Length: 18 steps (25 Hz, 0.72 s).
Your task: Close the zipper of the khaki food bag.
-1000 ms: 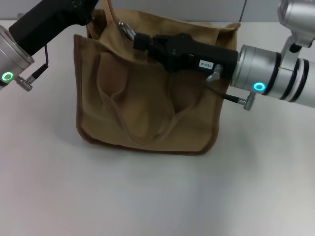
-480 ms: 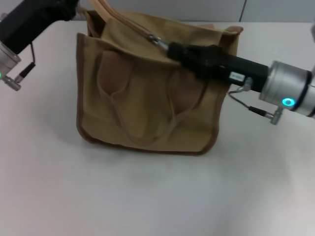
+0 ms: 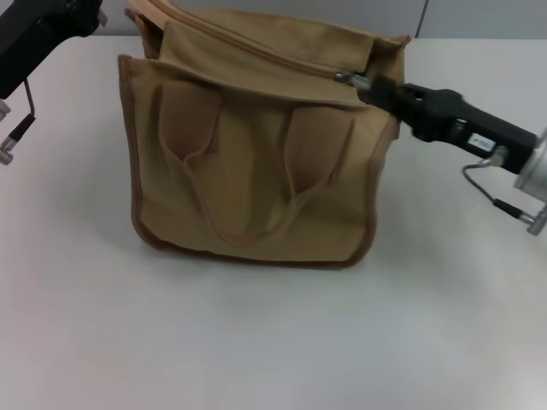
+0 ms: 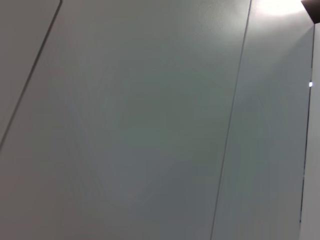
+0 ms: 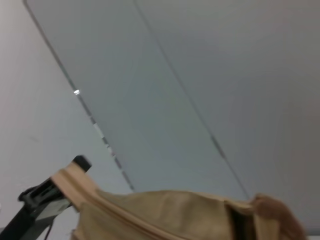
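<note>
The khaki food bag point(image 3: 256, 171) stands on the table, front pocket and one loop handle facing me. Its zipper point(image 3: 256, 49) runs along the top, with the silver pull tab point(image 3: 346, 78) near the right end. My right gripper point(image 3: 363, 84) reaches in from the right and is shut on the pull tab. My left gripper point(image 3: 90, 15) is at the bag's top left corner, partly cut off in the head view. In the right wrist view its black fingers point(image 5: 42, 192) clamp the tan end point(image 5: 70, 179) of the bag's point(image 5: 165, 215) top.
The white table point(image 3: 256, 333) spreads in front of and beside the bag. A grey panelled wall point(image 4: 150, 120) fills the left wrist view. A cable point(image 3: 500, 201) hangs from my right wrist.
My right gripper has drawn the pull tab from the left part of the top to the right end. My left arm has pulled back up and left, and the bag's top is stretched.
</note>
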Tool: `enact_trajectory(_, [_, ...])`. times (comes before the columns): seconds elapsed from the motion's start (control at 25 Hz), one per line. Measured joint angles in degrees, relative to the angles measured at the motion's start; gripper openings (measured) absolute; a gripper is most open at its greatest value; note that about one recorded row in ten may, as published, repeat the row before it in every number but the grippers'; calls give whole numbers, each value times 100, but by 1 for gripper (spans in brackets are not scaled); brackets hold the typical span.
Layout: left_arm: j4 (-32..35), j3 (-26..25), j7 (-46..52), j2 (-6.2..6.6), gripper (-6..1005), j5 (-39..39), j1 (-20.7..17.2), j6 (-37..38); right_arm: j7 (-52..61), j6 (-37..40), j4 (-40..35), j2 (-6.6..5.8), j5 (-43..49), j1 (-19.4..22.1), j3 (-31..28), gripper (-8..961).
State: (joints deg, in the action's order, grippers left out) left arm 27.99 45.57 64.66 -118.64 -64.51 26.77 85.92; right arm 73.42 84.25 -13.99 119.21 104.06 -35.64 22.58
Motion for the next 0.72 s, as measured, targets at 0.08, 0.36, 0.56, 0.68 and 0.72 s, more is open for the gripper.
enact_trajectory(0.08, [2,-9,-51,1,88,9,-28,-17,1,-14,-42,-5,-1,66,-67,-5])
enact_trajectory(0.36, [-26,-13,-129,-2,90,11,-96,-25,4,87,-164,-14,-2,436,-706,-6])
enact_trajectory(0.56, [-37,42,-198,-17,92,11,-225,6,-11,314,-164,-13,-2,651,-878,16])
enact_trajectory(0.68, [-40,60,-259,-30,93,8,-315,43,-107,428,-194,-12,-2,734,-854,66])
enact_trajectory(0.72, [-44,76,-283,-33,93,-19,-381,63,-299,476,-197,-10,-2,766,-852,83])
